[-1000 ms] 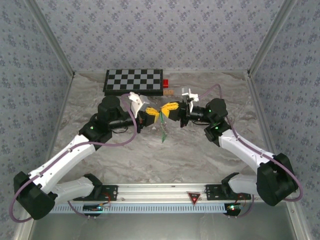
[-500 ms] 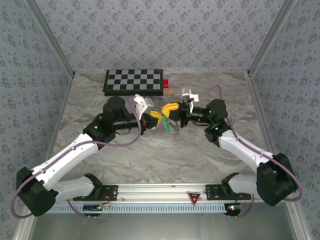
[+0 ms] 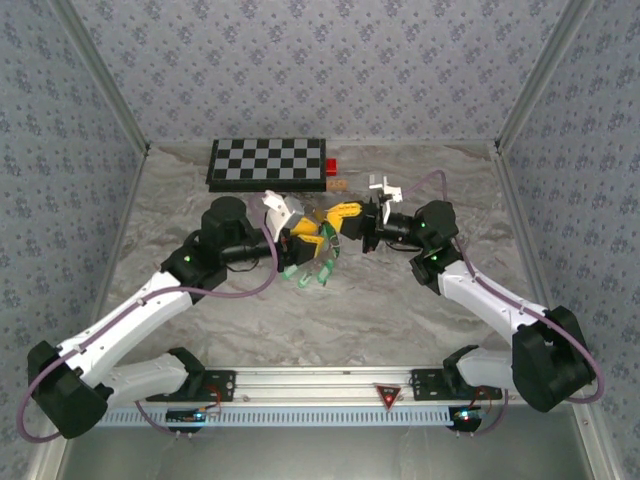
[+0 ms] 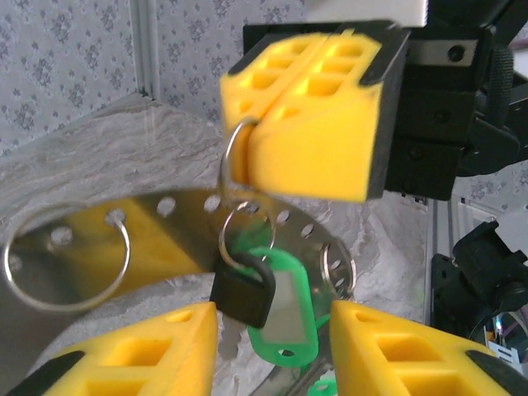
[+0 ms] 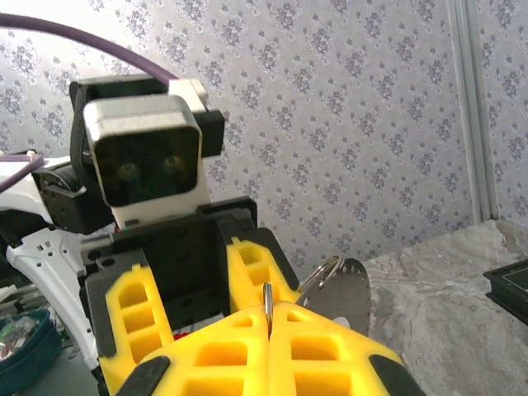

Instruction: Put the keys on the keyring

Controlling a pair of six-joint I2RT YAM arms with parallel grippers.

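The keyring [image 4: 177, 216] is a flat grey band pierced with small holes, hanging tilted between the two arms. My right gripper [image 3: 332, 222] is shut on a small split ring [image 4: 227, 157] that hooks into it; the ring's edge [image 5: 268, 301] shows pinched between the right fingers. A green key [image 4: 285, 307] and a black piece [image 4: 242, 289] hang from another small ring. More green keys [image 3: 310, 272] dangle below. My left gripper [image 4: 272, 334] is open, one finger on each side of the hanging green key, touching nothing.
A black-and-white checkerboard [image 3: 267, 163] lies at the back of the marble table [image 3: 400, 310], with a small red block [image 3: 331, 166] and a tan piece [image 3: 339, 184] beside it. Patterned walls close in three sides. Two loose split rings [image 4: 70, 264] [image 4: 338, 266] hang on the band.
The left gripper has stayed close to the right one. The bunch of green keys, first hanging straight down, has swung and spread out lower and to the left.
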